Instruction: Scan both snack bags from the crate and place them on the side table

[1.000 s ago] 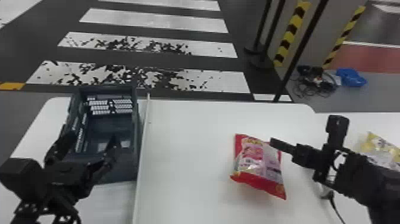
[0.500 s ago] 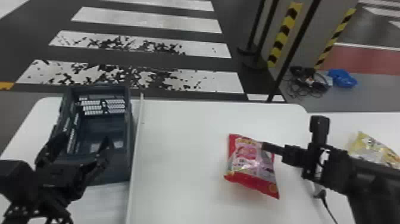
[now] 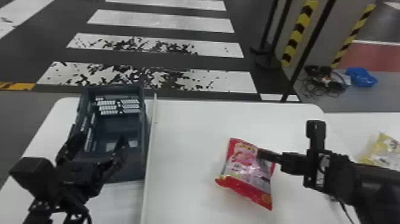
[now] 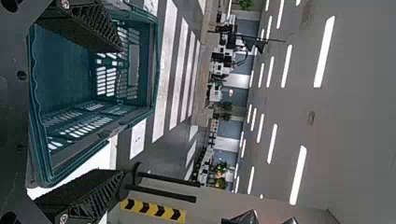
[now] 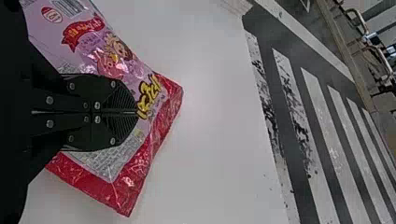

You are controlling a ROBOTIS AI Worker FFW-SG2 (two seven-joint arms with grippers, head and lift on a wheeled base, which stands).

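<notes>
My right gripper is at the upper right part of the red and pink snack bag, above the white table. In the right wrist view, my right gripper has its fingers together over the printed bag, shut on it; the pinched part is hidden. A yellow snack bag lies at the far right, on the side table. My left gripper stands open over the near part of the dark crate. The left wrist view has my left gripper in front of the crate, its fingers wide apart.
A thin raised strip runs front to back beside the crate. Below the right arm hangs a dark cable. Beyond the table, black posts and a striped pillar stand on the floor, near a blue item.
Relative to the table, my right gripper and the red bag have shifted left together. The head view has swung slightly. My left gripper stays open by the crate.
</notes>
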